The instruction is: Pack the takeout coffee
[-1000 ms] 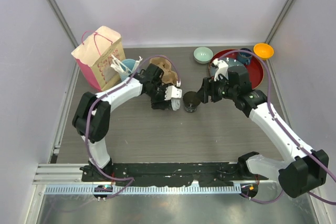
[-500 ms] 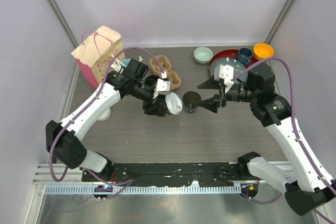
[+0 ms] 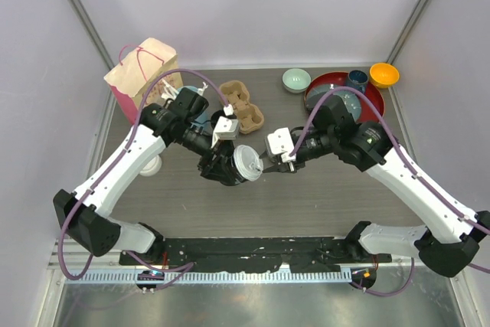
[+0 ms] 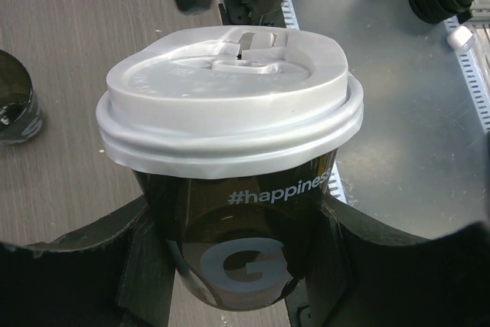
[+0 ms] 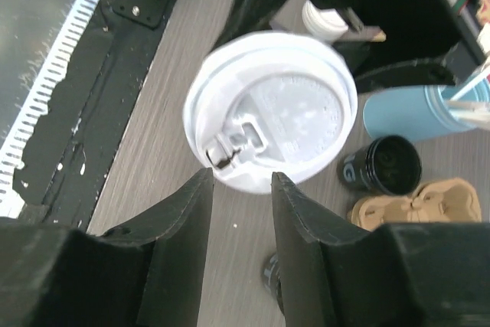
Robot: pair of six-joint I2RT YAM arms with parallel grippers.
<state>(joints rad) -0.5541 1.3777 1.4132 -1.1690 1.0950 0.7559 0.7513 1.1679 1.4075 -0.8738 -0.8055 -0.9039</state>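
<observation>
One takeout coffee (image 3: 246,163), a black paper cup with a white sip lid, is held tipped above the table's middle. My left gripper (image 3: 228,166) is shut on its body; in the left wrist view the fingers (image 4: 145,266) clamp both sides of the cup (image 4: 245,197). My right gripper (image 3: 266,164) faces the lid (image 5: 272,120), jaws apart, with its fingertips (image 5: 200,181) at the lid's rim and nothing between them (image 5: 241,181). A lidless black cup (image 5: 383,165) stands by the cardboard carrier. Another dark cup (image 4: 11,105) stands on the table.
A pink-and-tan paper bag (image 3: 145,82) stands at the back left, with the cardboard cup carrier (image 3: 243,105) and a light-blue cup (image 5: 406,112) near it. A loose white lid (image 3: 151,165) lies left. A red tray (image 3: 375,105), mint bowl (image 3: 296,80), orange bowl (image 3: 383,74) and dark-blue mug (image 3: 357,80) sit back right.
My left arm drew the lidded cup away from the carrier towards the table's middle. My right gripper swung left up to the lid, and its jaws narrowed.
</observation>
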